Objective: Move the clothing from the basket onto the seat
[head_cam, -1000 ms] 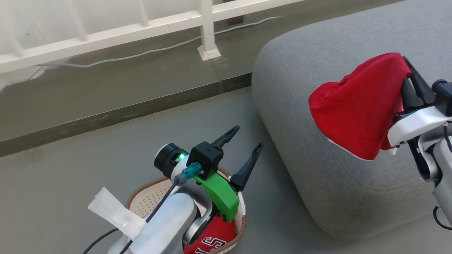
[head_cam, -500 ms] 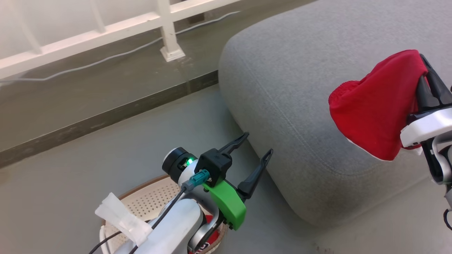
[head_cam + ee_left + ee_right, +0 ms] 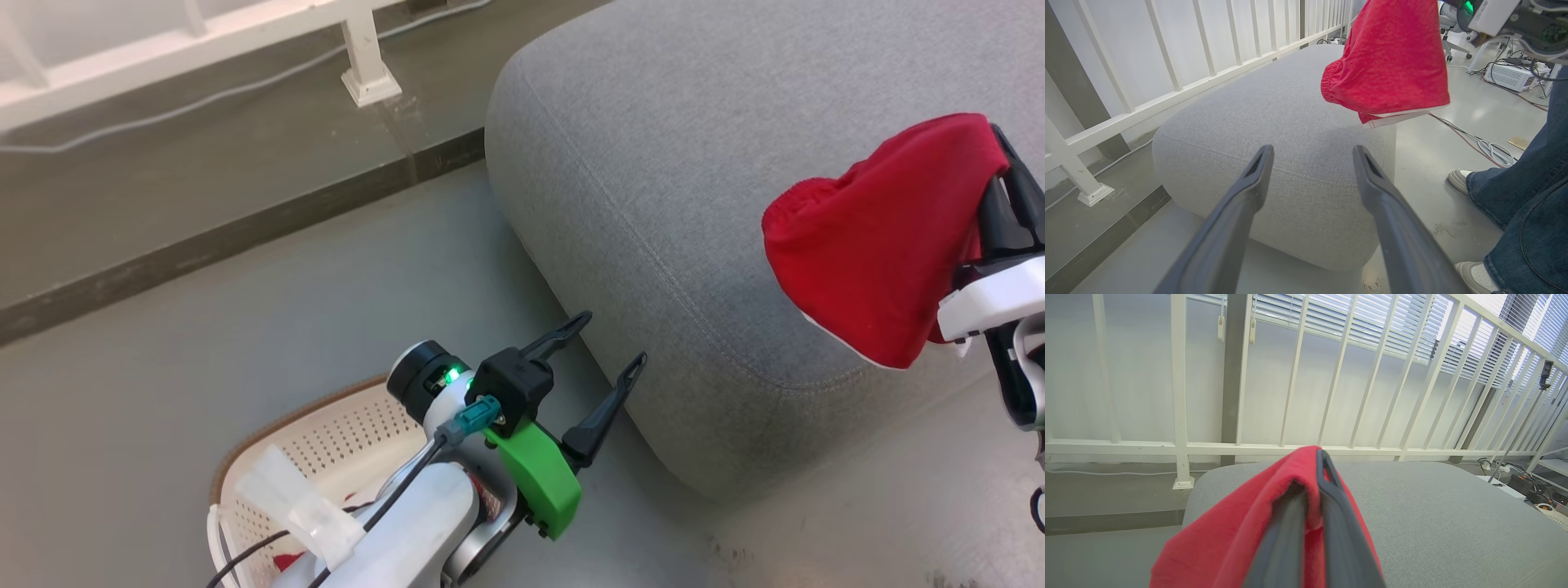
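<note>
A plain red piece of clothing (image 3: 878, 245) with a white hem hangs from my right gripper (image 3: 1000, 155), which is shut on it above the grey seat (image 3: 653, 163). In the right wrist view the red clothing (image 3: 1229, 539) drapes over the closed fingers (image 3: 1331, 522), with the seat (image 3: 1433, 514) below. My left gripper (image 3: 602, 351) stands open and empty just past the cream basket (image 3: 326, 441), near the seat's front corner. A bit of red cloth (image 3: 282, 561) shows in the basket, mostly hidden by my left arm. The left wrist view shows the hanging clothing (image 3: 1392, 65) above the seat (image 3: 1274, 122).
A white railing (image 3: 359, 49) and a cable run along a raised dark ledge behind the seat. A person's jeans-clad legs and white shoes (image 3: 1515, 196) stand on the floor beside the seat, with cables (image 3: 1486, 143) and equipment behind them.
The head camera has swung, shifting the seat and railing left and up in view. The red clothing stays held by the right gripper; more of the basket shows.
</note>
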Motion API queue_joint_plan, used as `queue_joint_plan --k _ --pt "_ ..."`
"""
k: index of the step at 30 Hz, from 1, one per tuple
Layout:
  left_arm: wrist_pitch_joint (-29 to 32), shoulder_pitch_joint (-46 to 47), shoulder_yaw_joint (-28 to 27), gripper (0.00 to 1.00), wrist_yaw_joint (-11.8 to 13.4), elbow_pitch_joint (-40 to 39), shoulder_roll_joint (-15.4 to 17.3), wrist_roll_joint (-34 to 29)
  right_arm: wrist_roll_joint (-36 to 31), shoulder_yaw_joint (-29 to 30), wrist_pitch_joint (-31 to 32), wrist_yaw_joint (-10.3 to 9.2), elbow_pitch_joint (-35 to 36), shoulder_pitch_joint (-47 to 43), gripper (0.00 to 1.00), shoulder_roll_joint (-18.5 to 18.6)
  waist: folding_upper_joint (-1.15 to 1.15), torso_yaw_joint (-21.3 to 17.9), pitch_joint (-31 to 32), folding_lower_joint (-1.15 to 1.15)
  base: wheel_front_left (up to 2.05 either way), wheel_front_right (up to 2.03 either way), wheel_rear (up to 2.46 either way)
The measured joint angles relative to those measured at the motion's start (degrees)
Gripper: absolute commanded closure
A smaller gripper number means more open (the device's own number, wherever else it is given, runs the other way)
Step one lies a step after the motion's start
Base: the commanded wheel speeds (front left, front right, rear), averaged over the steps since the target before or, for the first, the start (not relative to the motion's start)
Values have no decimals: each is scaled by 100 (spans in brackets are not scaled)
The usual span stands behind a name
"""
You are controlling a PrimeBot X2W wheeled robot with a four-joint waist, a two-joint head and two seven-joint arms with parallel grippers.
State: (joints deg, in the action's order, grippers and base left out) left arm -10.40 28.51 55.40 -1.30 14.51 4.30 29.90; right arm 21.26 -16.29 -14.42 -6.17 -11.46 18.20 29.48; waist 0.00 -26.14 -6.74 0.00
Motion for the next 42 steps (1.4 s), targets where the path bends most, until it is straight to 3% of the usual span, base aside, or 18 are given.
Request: queue_joint_plan --k 6,24,29,42 --pt "174 181 -5 0 8 -71 23 -82 129 129 0 0 4 233 100 -80 0 32 -285 0 0 0 0" --pt "655 991 -48 0 38 -547 269 -612 303 687 264 57 -469 2591 100 183 0 266 -1525 0 0 0 0" --pt "736 1295 14 0 35 -755 283 -710 363 965 296 51 -918 3097 100 305 0 513 -1948 1 0 0 0" --pt "745 1424 220 0 -73 -949 213 -759 226 1377 233 -48 -1998 3428 100 612 0 1355 -2449 1 0 0 0"
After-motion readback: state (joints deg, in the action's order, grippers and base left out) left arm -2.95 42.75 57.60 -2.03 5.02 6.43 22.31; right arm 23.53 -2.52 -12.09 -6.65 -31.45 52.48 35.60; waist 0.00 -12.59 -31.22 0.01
